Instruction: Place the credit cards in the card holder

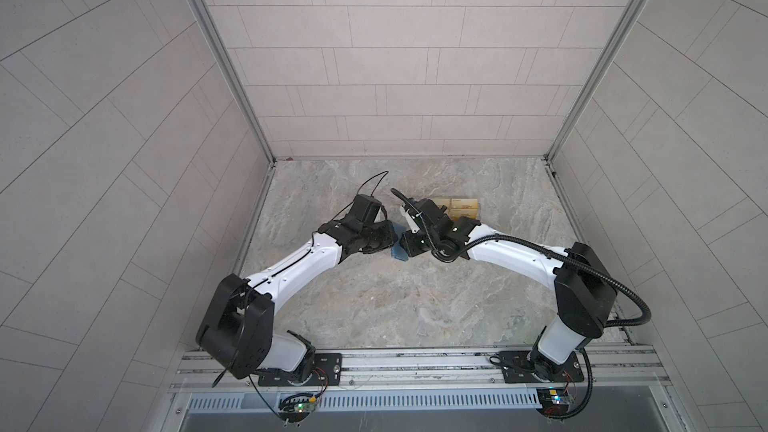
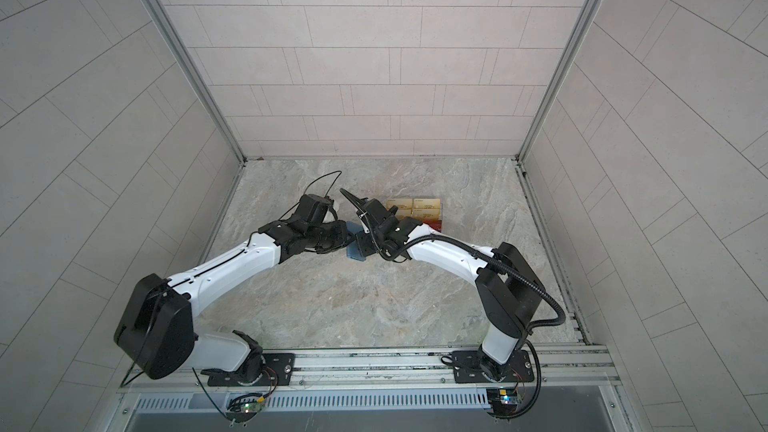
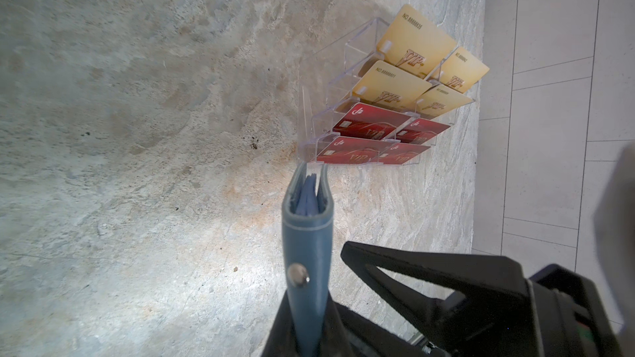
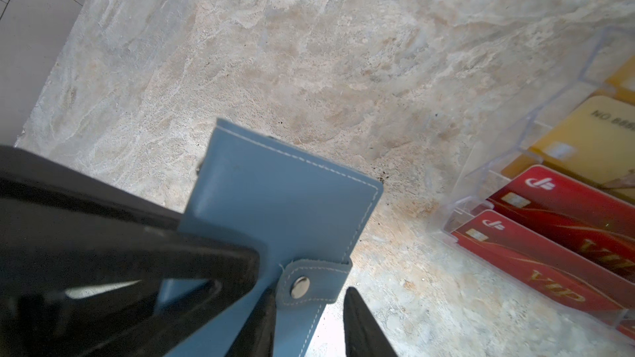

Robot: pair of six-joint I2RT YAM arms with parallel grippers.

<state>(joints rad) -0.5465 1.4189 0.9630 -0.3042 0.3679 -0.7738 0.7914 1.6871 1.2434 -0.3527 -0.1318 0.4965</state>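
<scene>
The slate-blue card holder (image 3: 305,235) is folded, with its snap tab strap (image 4: 311,281) fastened. My left gripper (image 3: 304,324) is shut on it and holds it on edge just over the marble table; in both top views a blue corner (image 1: 400,254) (image 2: 353,253) shows between the two wrists. My right gripper (image 4: 309,307) is open, one finger on each side of the strap, and a gap shows beside the tab. Several red credit cards (image 3: 371,128) (image 4: 549,221) stand in the low front tiers of a clear rack just beyond the holder.
The clear acrylic tiered rack (image 3: 309,121) (image 4: 481,166) holds gold-yellow cards (image 3: 412,39) (image 1: 461,207) in its upper tiers. It stands on the table behind my right wrist, and the tiled back wall lies farther back. The table edge and side wall (image 3: 549,97) lie beyond the rack.
</scene>
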